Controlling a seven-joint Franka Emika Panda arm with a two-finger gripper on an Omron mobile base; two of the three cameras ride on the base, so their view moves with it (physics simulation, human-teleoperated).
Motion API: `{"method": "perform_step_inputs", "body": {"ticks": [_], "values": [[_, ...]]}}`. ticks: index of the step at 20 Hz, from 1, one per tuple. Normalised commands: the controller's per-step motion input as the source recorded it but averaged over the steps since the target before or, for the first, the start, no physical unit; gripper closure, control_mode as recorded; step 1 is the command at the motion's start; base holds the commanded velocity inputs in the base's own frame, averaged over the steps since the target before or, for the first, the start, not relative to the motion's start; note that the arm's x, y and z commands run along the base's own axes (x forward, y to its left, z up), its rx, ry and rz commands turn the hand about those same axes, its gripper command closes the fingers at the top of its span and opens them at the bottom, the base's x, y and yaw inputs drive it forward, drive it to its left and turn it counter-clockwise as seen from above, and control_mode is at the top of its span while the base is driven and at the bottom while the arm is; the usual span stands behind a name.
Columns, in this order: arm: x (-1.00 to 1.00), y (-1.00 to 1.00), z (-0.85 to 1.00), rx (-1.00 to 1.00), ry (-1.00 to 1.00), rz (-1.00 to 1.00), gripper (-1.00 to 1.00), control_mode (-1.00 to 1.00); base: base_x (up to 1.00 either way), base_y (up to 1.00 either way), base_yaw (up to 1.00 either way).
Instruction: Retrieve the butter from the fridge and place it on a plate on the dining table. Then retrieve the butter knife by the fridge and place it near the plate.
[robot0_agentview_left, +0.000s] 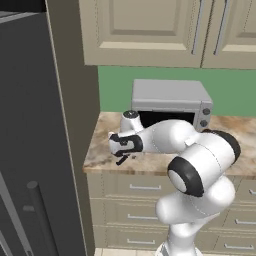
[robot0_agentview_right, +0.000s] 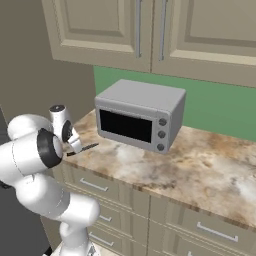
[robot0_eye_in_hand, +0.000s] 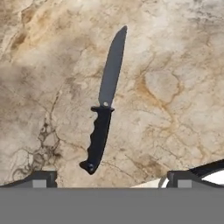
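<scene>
Gripper (robot0_eye_in_hand: 109, 180) of mine hangs over the marbled counter (robot0_eye_in_hand: 175, 87), jaws spread wide with nothing between them. Left of it in the left base view stands the grey fridge (robot0_agentview_left: 30, 150). Straight ahead of the fingertips (robot0_eye_in_hand: 41, 178) the butter knife (robot0_eye_in_hand: 105, 105) lies flat on the stone, black handle nearest me, blade pointing away. Off to the right sits the grey toaster oven (robot0_agentview_right: 140, 115), beneath the beige cabinets (robot0_agentview_right: 150, 30).

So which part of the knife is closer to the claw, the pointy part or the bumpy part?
The bumpy black handle of the dark butter knife is closer to the claw; the flat grey blade points away.
</scene>
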Motion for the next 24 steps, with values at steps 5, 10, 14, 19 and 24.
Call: {"method": "perform_step_inputs", "body": {"ticks": [5, 10, 14, 19, 24], "values": [[0.33, 0.01, -0.58, -0.01, 0.0, 0.0, -1.0, -1.0, 0.0, 0.0, 0.0], [0.43, 0.06, -0.51, 0.0, 0.02, 0.0, -1.0, -1.0, 0.0, 0.0, 0.0], [0.34, 0.2, -0.12, 0.0, 0.0, 0.0, -1.0, -1.0, 0.0, 0.0, 0.0], [0.0, 0.01, -0.32, 0.0, 0.0, 0.0, 1.0, -1.0, 0.0, 0.0, 0.0], [0.0, 0.0, -0.5, 0.0, 0.0, 0.0, 1.0, -1.0, 0.0, 0.0, 0.0]]}}
